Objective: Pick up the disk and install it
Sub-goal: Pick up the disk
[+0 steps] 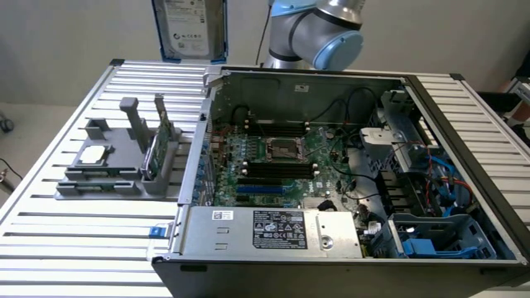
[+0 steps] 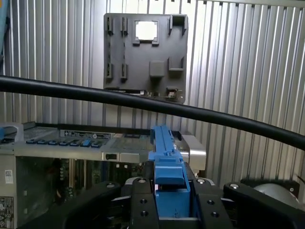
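- Slatted silver table (image 1: 66, 248) spans the scene, with a plain pale wall (image 1: 66, 31) behind it and a strip of beige floor (image 1: 33, 124) at the exterior view's left.
- On the table lies an open black case (image 1: 331, 273) with its side panel off. The motherboard (image 1: 282, 161) is exposed, and blue cables and blue plastic bay parts sit at the exterior view's right.
- Just beside the case, at the exterior view's left, sits a grey holder (image 1: 116, 177). A square silver chip (image 1: 93, 155) lies flat in it and a green card (image 1: 156, 152) stands on edge.
- The disk (image 1: 188, 28) hangs upright in the air, seen over the table's far edge and well apart from the case's bays. A blue frame runs along its sides and its white label faces the camera.
- In the wrist view the gripper (image 2: 167, 198) is closed on the disk (image 2: 164, 148), with black fingers (image 2: 141, 200) against both sides of the blue frame.
- A black cable (image 2: 143, 102) crosses the wrist view.
- The arm (image 1: 319, 31), grey with blue caps, rises behind the case.
- Writing: the disk's label carries dark print too small to read. The label on the power supply (image 1: 273, 230) shows rows of marks, none legible.
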Available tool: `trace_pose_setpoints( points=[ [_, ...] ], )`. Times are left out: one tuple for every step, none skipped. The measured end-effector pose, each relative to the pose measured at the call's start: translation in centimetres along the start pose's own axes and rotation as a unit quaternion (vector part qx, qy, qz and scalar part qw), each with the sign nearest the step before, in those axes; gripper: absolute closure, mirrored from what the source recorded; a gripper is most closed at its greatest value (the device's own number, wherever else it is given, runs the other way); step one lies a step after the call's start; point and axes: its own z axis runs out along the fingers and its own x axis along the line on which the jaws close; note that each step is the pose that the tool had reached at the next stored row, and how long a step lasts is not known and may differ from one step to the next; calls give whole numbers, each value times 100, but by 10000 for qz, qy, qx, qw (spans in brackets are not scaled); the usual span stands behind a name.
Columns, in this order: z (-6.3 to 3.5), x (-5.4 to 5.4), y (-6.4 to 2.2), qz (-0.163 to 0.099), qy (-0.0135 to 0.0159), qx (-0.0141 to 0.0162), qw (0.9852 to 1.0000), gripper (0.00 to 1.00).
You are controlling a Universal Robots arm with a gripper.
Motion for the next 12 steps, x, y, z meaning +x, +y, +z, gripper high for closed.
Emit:
trace_pose_setpoints(
  points=[
    [-1,18,-48,0,0,-3,10000,67],
    [-1,36,-93,0,0,-6,10000,67],
    [-1,55,-136,0,-1,-9,10000,67],
    [-1,77,-180,0,-1,-12,10000,67],
    [-1,99,-222,0,-1,-15,10000,67],
    [0,121,-261,0,-1,-18,10000,67],
    [0,144,-298,0,-1,-21,10000,67],
    [0,168,-334,0,-1,-24,10000,67],
    [1,194,-365,0,-2,-26,10000,67],
    [1,225,-397,0,-2,-30,10000,67],
    [2,255,-422,0,-1,-32,10000,67],
    [2,285,-446,0,-2,-34,10000,67]
  ],
)
